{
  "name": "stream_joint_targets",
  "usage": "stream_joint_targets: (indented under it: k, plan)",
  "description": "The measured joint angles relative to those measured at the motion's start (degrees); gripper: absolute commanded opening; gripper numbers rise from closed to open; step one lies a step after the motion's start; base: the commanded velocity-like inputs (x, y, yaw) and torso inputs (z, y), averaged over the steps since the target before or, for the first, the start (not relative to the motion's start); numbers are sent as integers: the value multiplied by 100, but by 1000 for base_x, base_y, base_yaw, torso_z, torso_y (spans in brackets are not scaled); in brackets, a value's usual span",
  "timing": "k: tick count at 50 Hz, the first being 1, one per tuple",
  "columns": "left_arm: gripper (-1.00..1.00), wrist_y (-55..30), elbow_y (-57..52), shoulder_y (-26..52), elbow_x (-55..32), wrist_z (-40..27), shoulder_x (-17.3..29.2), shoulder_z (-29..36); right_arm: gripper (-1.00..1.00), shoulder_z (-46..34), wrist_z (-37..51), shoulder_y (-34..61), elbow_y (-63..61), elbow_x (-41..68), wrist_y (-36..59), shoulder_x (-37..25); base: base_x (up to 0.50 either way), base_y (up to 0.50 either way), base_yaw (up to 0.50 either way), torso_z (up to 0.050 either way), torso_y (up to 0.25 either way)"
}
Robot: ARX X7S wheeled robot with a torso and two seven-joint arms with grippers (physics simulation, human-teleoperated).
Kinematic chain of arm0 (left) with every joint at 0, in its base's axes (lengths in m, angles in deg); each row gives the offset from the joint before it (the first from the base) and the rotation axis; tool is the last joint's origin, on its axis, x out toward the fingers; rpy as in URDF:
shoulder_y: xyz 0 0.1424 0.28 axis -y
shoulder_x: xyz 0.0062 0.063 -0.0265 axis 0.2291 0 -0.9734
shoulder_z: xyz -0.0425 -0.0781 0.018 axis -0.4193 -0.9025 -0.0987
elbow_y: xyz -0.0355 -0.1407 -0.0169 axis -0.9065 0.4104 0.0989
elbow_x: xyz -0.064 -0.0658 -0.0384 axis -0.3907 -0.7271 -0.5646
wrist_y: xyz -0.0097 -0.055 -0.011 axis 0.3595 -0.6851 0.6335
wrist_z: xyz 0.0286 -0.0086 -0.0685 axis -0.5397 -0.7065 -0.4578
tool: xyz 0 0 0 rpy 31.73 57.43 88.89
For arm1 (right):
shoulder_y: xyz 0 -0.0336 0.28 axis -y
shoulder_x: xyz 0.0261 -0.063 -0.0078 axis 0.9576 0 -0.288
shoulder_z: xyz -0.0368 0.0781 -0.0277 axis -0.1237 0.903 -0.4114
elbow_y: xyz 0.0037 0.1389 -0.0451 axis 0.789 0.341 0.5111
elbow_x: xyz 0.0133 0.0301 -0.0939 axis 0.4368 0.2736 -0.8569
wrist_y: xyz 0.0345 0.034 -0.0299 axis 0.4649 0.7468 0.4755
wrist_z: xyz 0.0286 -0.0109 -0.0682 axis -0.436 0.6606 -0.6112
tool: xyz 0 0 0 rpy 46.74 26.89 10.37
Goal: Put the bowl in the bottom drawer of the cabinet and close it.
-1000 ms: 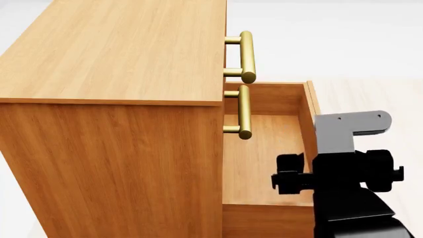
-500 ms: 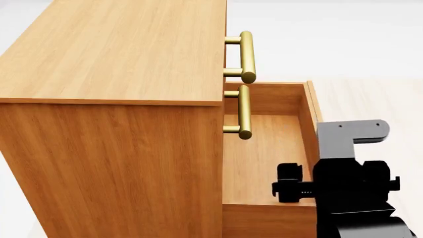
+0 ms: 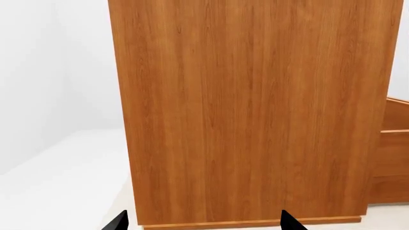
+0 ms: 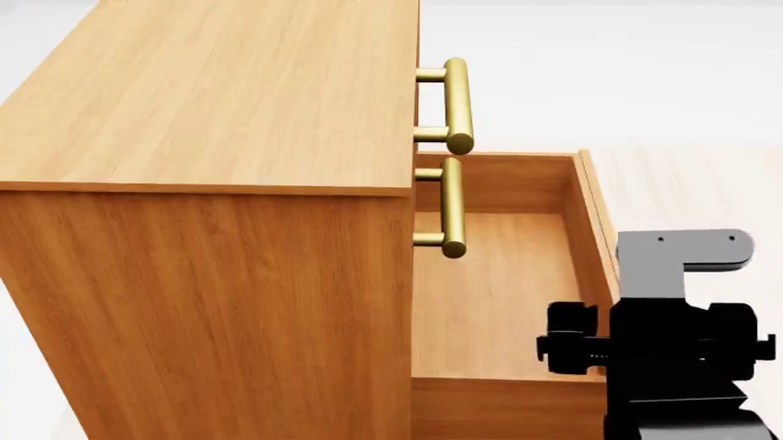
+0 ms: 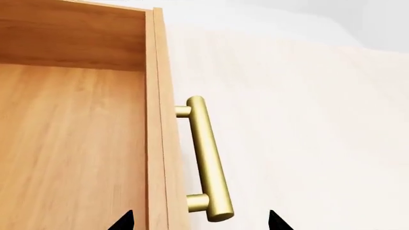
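Observation:
The bowl is out of view in every frame. The cabinet (image 4: 208,101) fills the left of the head view, and its side panel (image 3: 255,110) fills the left wrist view. The bottom drawer (image 4: 501,293) stands pulled out, and the part of its floor (image 5: 70,143) that shows is bare. Its brass handle (image 5: 206,158) runs along the drawer front. My right gripper (image 5: 200,224) is open, with the near end of that handle between its fingertips and untouched by them. In the head view the right arm (image 4: 667,353) hangs over the drawer's front corner. My left gripper (image 3: 203,225) is open, facing the cabinet's side near the floor.
The two upper drawers are shut, their brass handles (image 4: 457,105) (image 4: 452,206) jutting out over the open drawer. Pale floor (image 5: 307,120) spreads beyond the drawer front. White floor and wall (image 3: 57,143) lie beside the cabinet.
The drawer front has slid a little further out from the cabinet. My right arm has shifted the same way with it, and slightly lower in the head view.

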Motion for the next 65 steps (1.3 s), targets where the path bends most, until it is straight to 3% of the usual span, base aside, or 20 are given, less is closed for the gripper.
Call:
stream_joint_targets:
  k: [41,65]
  plan:
    - [100,-15,-22,32,-29,-112,84,93,100,99,-18,351,1155,-53,-929,-159,1,0,0,-2,0]
    - [100,20,14,55,-46,-156,132,147,100,532,65,-342,-770,299,-638,-495,0,0,0,0,0]
